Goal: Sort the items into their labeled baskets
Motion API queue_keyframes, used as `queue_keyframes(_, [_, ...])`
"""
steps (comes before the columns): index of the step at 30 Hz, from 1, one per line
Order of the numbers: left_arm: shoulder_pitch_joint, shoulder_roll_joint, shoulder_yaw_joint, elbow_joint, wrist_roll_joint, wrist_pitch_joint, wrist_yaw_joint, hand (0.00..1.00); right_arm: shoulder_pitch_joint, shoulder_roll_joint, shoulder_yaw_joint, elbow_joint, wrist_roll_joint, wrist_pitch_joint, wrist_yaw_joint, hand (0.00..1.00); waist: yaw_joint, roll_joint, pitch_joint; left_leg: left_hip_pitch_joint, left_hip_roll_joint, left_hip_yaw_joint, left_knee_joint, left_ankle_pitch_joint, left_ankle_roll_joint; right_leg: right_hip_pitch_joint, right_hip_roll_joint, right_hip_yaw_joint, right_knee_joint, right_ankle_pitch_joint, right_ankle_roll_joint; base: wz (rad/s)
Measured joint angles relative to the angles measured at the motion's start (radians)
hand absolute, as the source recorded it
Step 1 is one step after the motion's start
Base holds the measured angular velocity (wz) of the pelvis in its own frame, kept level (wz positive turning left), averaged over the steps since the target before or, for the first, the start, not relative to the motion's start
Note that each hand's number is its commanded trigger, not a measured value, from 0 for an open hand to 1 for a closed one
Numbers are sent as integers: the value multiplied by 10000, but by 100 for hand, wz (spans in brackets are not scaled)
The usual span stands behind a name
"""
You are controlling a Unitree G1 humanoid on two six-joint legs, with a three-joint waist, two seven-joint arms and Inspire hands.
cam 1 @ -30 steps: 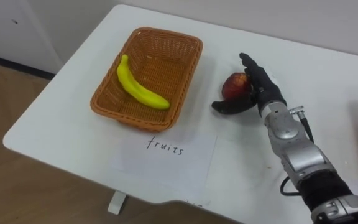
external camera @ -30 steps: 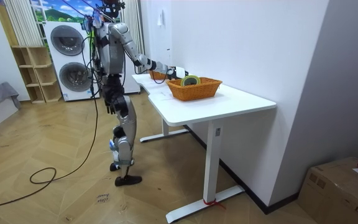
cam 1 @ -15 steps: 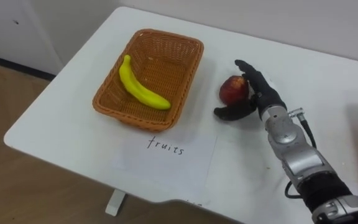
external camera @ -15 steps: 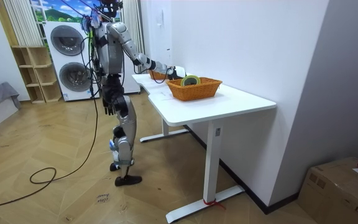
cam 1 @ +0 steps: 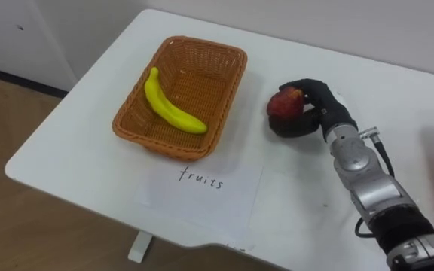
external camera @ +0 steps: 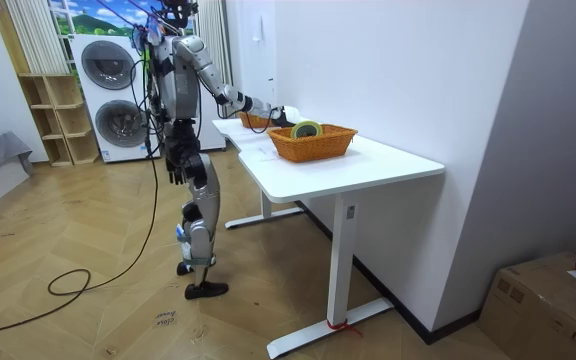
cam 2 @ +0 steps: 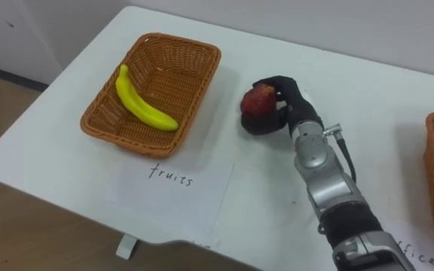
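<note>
Holding the apple (cam 1: pixel 283 102) in my right hand (cam 1: pixel 320 105), fingers curled round it, near the basket (cam 1: pixel 225 89) with the banana (cam 1: pixel 169 106) inside.

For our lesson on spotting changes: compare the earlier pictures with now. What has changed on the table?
The right hand, open beside the apple before, has closed round it. The apple has hardly moved. The banana stays in the wicker basket.
</note>
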Motion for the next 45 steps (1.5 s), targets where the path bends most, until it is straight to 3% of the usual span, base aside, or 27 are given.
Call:
queue_keyframes(16, [-54, 62, 10, 289, -1, -30, -21, 0, 138, 56, 101, 2, 36, 19, 393, 100, -16, -109, -61, 229, 4, -20, -27, 0, -1, 231, 37, 71, -68, 25, -14, 0])
queue_keyframes(23, [-43, 70, 276, 286, 24, -29, -220, 0, 211, 55, 71, -485, -109, 337, 392, 100, -76, -122, -69, 305, 4, -10, -57, 0, -1, 297, 35, 86, -65, 25, -12, 0])
queue_keyframes(31, [-22, 81, 463, 230, 103, -39, -222, 0, 333, 30, 43, -1785, -181, 417, 358, 100, -226, -300, -182, 550, 5, 41, -122, 0, -1, 491, 33, 137, -78, 23, -8, -1])
queue_keyframes(35, [112, 83, 803, -40, 101, -63, -218, 0, 454, 36, -109, -2151, -181, 418, 360, 100, -359, -295, -170, 819, 3, 48, -254, -2, 2, 740, 49, 247, -100, 22, 0, 0])
queue_keyframes(45, [235, 117, 810, -205, 119, -88, -215, 0, 956, 41, -720, -3171, -156, 427, 346, 100, -410, -226, -119, 1025, 9, 43, -343, -1, 1, 892, 75, 311, -78, 22, 2, -1])
